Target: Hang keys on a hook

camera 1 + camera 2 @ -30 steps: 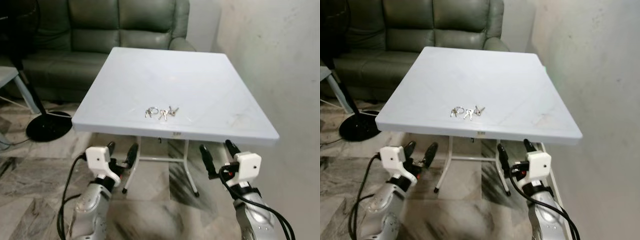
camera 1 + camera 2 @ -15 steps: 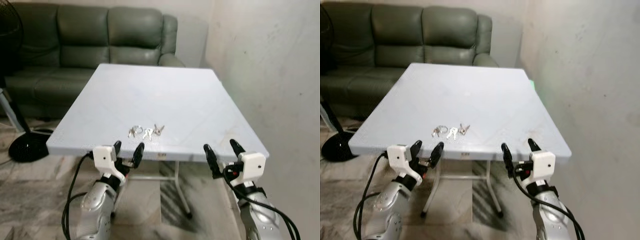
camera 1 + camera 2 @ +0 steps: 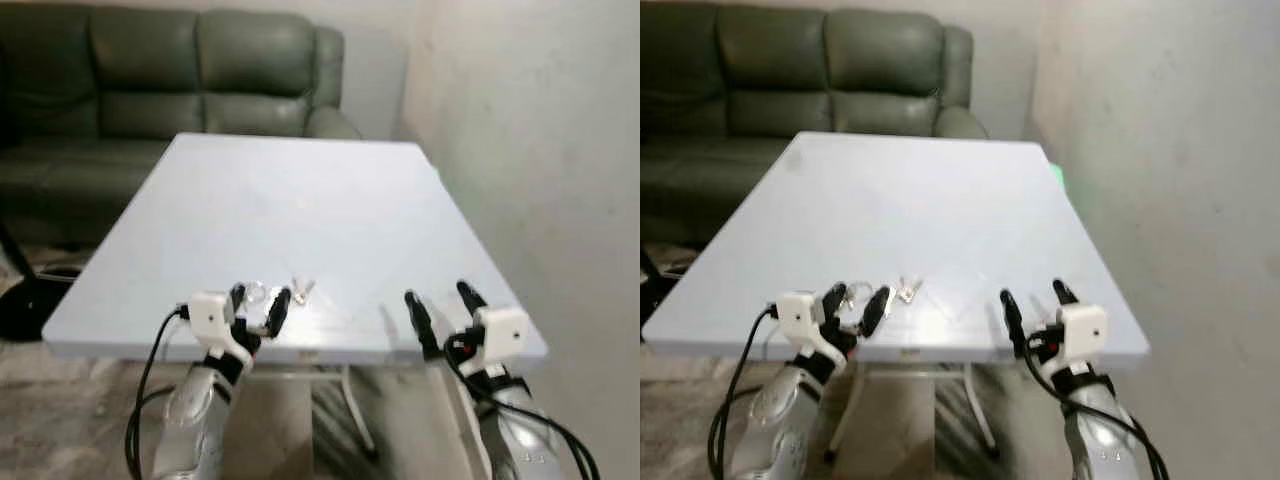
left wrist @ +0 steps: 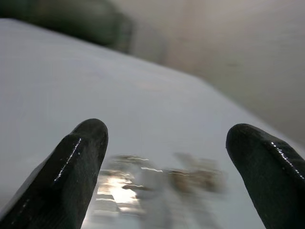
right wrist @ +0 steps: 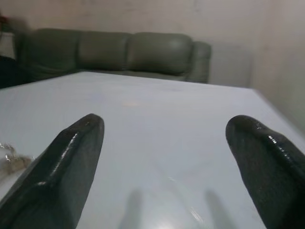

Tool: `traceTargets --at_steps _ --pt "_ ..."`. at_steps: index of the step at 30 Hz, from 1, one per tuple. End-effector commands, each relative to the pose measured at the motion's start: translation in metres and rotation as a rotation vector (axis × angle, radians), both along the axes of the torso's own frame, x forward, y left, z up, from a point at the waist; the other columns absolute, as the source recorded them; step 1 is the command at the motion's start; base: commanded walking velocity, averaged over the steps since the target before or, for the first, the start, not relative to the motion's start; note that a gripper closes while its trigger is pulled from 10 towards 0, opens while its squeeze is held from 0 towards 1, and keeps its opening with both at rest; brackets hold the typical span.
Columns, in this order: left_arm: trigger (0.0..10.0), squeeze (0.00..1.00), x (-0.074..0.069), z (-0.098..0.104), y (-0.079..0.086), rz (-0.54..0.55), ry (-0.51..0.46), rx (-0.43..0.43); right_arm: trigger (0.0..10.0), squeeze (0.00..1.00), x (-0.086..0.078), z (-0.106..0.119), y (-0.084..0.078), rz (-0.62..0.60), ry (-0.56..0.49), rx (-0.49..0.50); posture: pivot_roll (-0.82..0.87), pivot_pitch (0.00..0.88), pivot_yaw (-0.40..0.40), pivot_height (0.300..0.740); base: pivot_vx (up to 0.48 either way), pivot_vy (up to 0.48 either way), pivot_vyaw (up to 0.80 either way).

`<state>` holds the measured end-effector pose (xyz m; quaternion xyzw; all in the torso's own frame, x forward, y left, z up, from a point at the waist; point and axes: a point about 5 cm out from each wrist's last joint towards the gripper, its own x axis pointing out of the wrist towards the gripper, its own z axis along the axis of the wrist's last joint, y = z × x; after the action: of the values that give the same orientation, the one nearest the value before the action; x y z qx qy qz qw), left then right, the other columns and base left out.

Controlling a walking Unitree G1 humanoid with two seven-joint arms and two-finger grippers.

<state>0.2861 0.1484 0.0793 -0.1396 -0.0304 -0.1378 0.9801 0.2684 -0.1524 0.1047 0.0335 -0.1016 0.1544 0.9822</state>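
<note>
On the near part of the white table [image 3: 300,190], close to its front edge, I see the keys [image 3: 300,290] lying flat in a small cluster with a ring at the robot's left end. The head views are slightly blurred, so I cannot count the individual keys.

Left gripper [image 3: 258,303]: raised to table height at the front edge, directly before the keys. Its two black fingers are spread wide apart and hold nothing. In the left eye view the fingertips overlap the ring end of the cluster; I cannot tell whether they touch it. In the left wrist view the keys [image 4: 157,176] lie on the table surface between and just beyond the two fingers [image 4: 71,176], blurred, with a bright reflection beside them.

Right gripper [image 3: 440,305]: also at table height at the front edge, well to the right of the keys. Its fingers are spread wide and hold nothing. In the right wrist view the fingers [image 5: 62,176] point across the bare table top toward the far side, and the keys [image 5: 9,157] appear at the picture's edge, outside the gap between the fingers.

Surroundings: a dark green sofa [image 3: 180,70] stands behind the table. A pale wall [image 3: 540,150] runs along the robot's right side, near the table's right edge. Black cables [image 3: 150,380] trail down from both wrists.
</note>
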Motion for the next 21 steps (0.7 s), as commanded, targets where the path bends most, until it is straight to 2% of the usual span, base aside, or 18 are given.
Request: traceTargets --at_steps 1,4,7,18,21 --pt "10.0 0.00 0.0014 0.0034 -0.0066 -0.009 -0.011 -0.015 10.0 0.00 -0.0011 0.0006 -0.0066 -0.008 0.001 -0.015 0.00 0.000 -0.047 0.740 0.390 0.000 0.00" --pt "10.0 0.00 0.0011 0.0038 -0.0075 -0.009 -0.013 -0.008 10.0 0.00 -0.0007 0.0008 -0.0060 -0.001 0.003 -0.016 0.01 0.000 -0.056 0.740 0.370 0.000 0.00" --pt "10.0 0.00 -0.0004 0.0035 -0.0099 -0.015 -0.020 0.014 10.0 0.00 -0.0007 0.0007 -0.0052 0.008 0.004 -0.021 0.01 0.000 -0.056 0.740 0.000 0.000 0.00" --pt "10.0 0.00 0.0003 0.0034 -0.0119 -0.015 -0.018 0.013 10.0 0.00 -0.0017 -0.0016 -0.0037 0.022 0.009 -0.063 0.01 0.000 -0.056 0.740 0.000 0.000 0.00" --pt "10.0 0.00 0.0005 0.0037 -0.0124 -0.015 -0.019 0.012 10.0 0.00 -0.0019 -0.0024 -0.0039 0.019 0.012 -0.081 0.01 0.000 -0.056 0.740 0.000 0.000 0.80"
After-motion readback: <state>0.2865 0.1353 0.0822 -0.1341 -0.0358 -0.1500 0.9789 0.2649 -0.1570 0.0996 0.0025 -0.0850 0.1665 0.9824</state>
